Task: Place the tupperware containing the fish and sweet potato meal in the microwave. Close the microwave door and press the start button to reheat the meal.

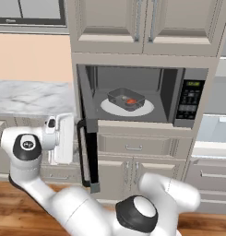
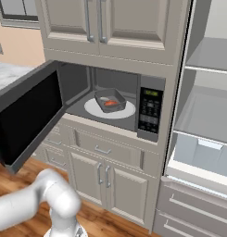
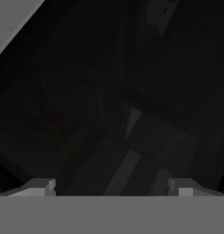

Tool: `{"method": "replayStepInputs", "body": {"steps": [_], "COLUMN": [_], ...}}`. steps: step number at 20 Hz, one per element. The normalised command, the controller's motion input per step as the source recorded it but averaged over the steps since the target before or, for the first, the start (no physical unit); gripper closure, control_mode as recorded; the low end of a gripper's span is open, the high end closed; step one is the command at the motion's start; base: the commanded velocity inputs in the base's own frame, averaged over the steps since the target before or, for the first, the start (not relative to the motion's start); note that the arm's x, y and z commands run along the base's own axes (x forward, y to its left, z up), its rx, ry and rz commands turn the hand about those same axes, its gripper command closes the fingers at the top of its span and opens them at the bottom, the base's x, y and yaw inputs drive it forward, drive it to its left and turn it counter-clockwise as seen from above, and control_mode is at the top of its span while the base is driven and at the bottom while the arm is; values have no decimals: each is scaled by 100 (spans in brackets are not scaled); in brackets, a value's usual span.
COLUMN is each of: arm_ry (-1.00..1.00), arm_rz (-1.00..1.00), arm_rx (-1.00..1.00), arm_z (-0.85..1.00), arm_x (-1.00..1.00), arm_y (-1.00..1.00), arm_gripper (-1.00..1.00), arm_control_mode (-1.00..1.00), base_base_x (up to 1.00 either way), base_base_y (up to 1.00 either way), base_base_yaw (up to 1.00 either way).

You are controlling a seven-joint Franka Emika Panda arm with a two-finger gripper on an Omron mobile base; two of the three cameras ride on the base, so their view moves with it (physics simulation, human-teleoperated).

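The tub [image 1: 126, 99] sits on the white round plate [image 1: 146, 109] inside the microwave [image 1: 142, 94], near the middle of the plate. A small orange piece of food [image 1: 131, 101] lies in it. So the putting-in part looks done, and the step in hand seems to be shutting the door [image 2: 29, 118].

The door stands wide open, swung out to the left side of the microwave. Its black bar handle [image 1: 82, 154] shows on the outer edge. The gripper [image 3: 111, 188] is spread wide and holds nothing. It looks straight at the dark glass of the door from very near; whether it touches the glass cannot be told. The arm [image 1: 59, 138] is beside the door, on the outer side.

To do this well, the robot should push on the flat outer face of the door, close to the handle edge and far from the hinge, because the door turns more easily there. The push should go slowly and follow the swing of the door toward the microwave. It should keep on until the door sits flat on the front. The fingers should stay off the edge so they do not get pinched. Then the start button on the dark keypad [image 1: 189, 100] comes next.
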Motion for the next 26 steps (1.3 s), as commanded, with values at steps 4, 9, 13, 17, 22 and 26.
{"method": "replayStepInputs", "body": {"steps": [4,9,13,17,22,26], "arm_ry": [0,0,-1,-1,0,-2], "arm_rz": [-11,-8,-4,0,0,3], "arm_rx": [4,5,6,7,4,1], "arm_z": [-1,-1,-7,-13,-11,-6], "arm_x": [0,1,10,32,59,89], "arm_y": [-100,-100,-100,-100,-92,-65], "arm_gripper": [-100,-100,-100,-100,-100,-100], "arm_control_mode": [-100,-100,-100,-100,-100,-100], "base_base_x": [0,0,0,0,0,0], "base_base_y": [0,0,0,0,0,0], "base_base_yaw": [0,0,0,0,0,0]}}
